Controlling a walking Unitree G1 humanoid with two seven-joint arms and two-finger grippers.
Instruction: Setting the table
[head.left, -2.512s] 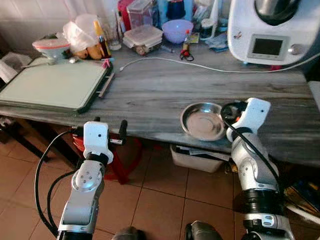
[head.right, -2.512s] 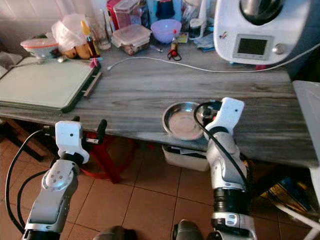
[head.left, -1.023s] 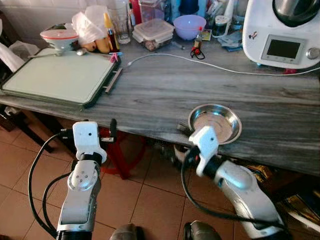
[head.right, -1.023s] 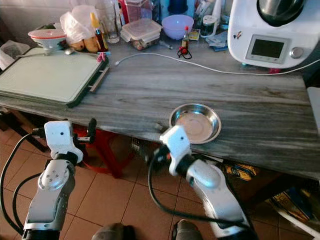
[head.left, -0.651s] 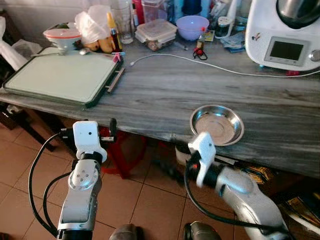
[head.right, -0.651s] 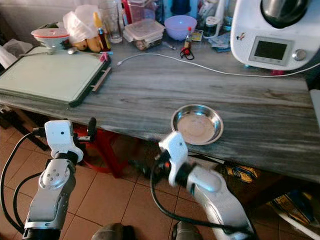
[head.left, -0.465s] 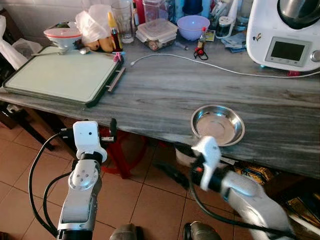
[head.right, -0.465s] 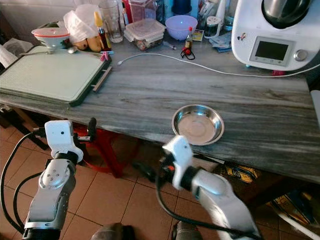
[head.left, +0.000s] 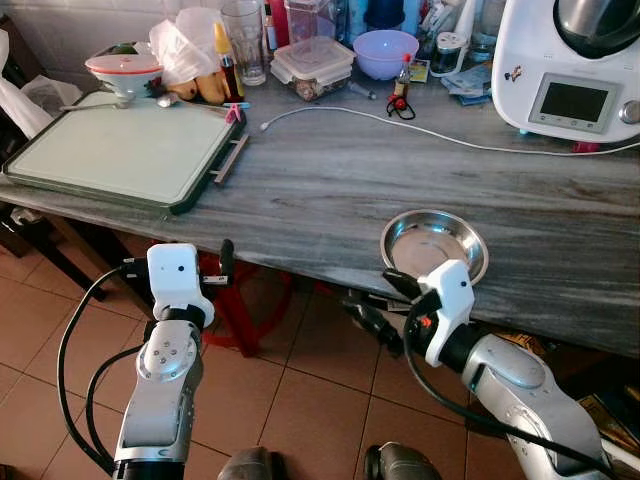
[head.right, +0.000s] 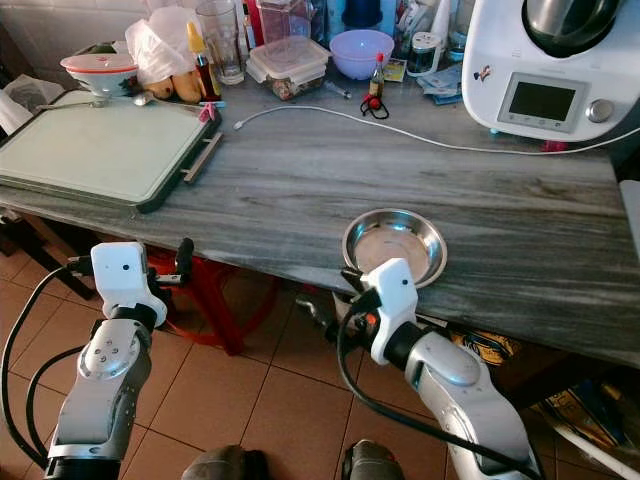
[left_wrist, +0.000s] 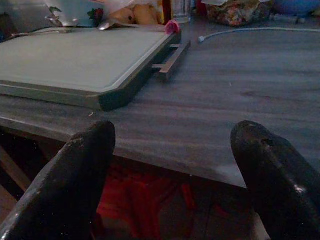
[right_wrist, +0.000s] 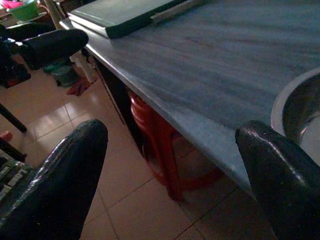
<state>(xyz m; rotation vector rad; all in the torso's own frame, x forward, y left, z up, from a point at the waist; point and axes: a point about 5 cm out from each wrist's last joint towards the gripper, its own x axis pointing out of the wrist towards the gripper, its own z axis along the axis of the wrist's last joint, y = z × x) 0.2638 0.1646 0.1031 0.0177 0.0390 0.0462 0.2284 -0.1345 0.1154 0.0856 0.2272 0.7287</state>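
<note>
A shiny steel bowl (head.left: 433, 245) sits empty near the front edge of the grey wooden table (head.left: 330, 190); its rim (right_wrist: 300, 107) also shows in the right wrist view. My right gripper (head.left: 383, 303) is open and holds nothing. It hangs just off the table edge in front of the bowl, fingers pointing left. My left gripper (left_wrist: 172, 145) is open too, with nothing between its fingers. It is level with the table's front edge, facing a green-rimmed tray (head.left: 110, 150) at the table's left end.
Along the back stand a white kitchen appliance (head.left: 570, 70), a purple bowl (head.left: 385, 50), a lidded container (head.left: 315, 65), a glass and bags. A white cable (head.left: 400, 125) crosses the table. A red stool (head.left: 245, 300) stands underneath on the tiled floor.
My right gripper has left the bowl's rim and swung left to the table edge in front of the bowl. The left arm stays put.
</note>
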